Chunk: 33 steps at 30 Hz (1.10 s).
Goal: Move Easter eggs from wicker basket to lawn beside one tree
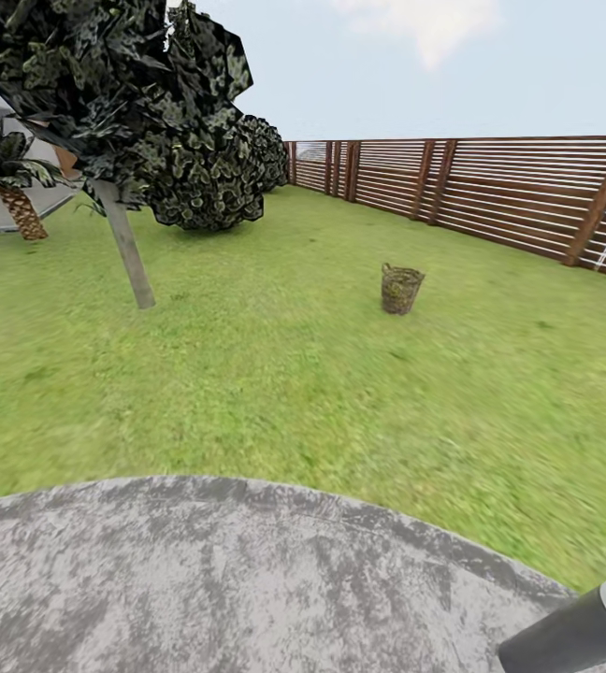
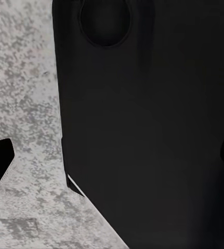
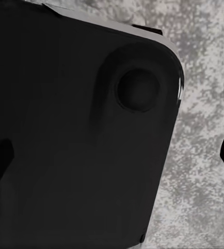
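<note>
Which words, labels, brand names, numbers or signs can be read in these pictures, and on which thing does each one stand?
There are none to read.
wicker basket: plain weave, no label.
fence: bare brown slats, no sign.
tree: nothing written on the trunk.
paved patio: mottled grey only.
Both wrist views: dark robot body over the grey paving, with no markings.

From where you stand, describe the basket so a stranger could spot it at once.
Look across the grey patio to the wide lawn, bounded on the right by a brown slatted fence. Out on the open grass, between that fence and the pale-trunked tree, stands the basket. It is small, brown, woven and tapering, the one loose object on the grass.
</note>
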Tool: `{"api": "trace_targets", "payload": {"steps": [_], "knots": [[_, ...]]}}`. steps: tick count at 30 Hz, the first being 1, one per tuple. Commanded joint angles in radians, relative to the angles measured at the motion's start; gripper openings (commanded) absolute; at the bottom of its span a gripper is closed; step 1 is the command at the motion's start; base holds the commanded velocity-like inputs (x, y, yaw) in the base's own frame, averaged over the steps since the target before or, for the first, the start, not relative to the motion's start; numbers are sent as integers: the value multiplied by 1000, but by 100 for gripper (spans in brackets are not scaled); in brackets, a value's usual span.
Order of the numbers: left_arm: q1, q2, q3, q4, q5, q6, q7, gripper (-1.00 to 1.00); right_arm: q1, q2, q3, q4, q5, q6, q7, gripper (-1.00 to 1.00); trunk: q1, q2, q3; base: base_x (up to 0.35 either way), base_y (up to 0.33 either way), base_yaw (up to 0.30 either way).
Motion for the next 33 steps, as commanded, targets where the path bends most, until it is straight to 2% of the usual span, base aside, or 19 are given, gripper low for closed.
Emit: {"api": "trace_targets", "payload": {"steps": [1,23,33], "knots": [[0,0,0,0,1,-1,0,100,0,0,3,1,3,-2,0,100,1,0,-1,340,0,0],[0,0,0,0,1,-1,0,100,0,0,3,1,3,-3,0,100,1,0,-1,340,0,-1],[0,0,0,0,1,-1,0,100,-1,0,3,1,3,-3,0,100,1,0,-1,340,0,-88]]}}
